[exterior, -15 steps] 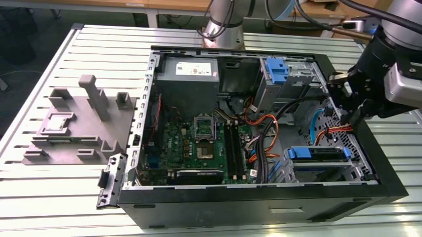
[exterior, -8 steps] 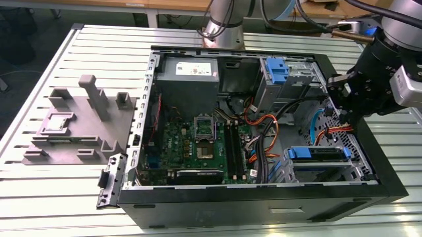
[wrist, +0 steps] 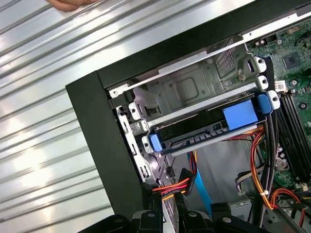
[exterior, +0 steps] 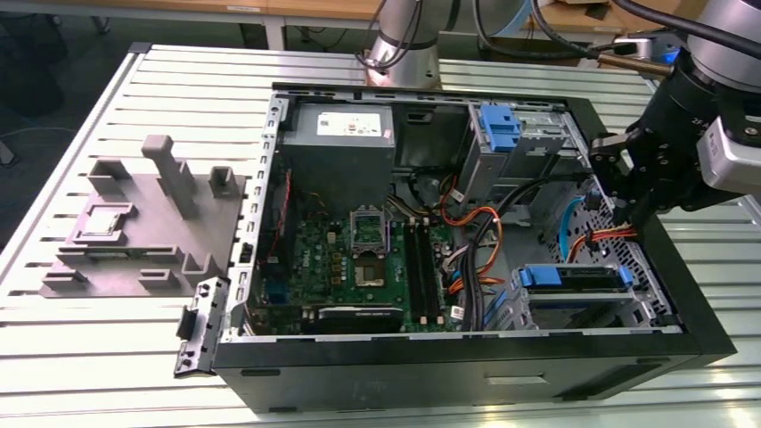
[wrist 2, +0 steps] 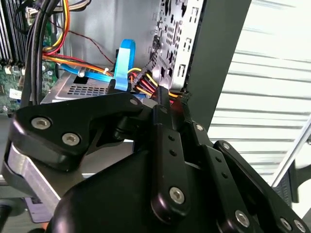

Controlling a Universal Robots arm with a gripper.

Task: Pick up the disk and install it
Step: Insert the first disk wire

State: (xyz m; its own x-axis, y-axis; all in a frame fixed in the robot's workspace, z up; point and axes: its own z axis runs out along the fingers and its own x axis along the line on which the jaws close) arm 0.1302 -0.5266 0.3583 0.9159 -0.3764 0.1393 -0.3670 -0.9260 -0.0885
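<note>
Disk seated in the lower bay, my arm parked over the case's edge

In the exterior view I see the disk (exterior: 573, 278) lying flat in the drive bay (exterior: 585, 308) at the near corner of the open computer case (exterior: 476, 357), its blue carrier facing up, which I judge is its installed spot; my gripper (exterior: 633, 192) hangs above the case wall on the exterior view's right, pointing down, apart from the disk. In the second wrist view the gripper (wrist 2: 163, 99) has its fingers drawn narrow with nothing between them, just above a bundle of red and yellow cables (wrist 2: 146, 85). In the first wrist view the disk (wrist: 204, 131) sits across the bay, blue tabs at each end, with the cables (wrist: 175, 187) just below it and nearer the camera.
</note>
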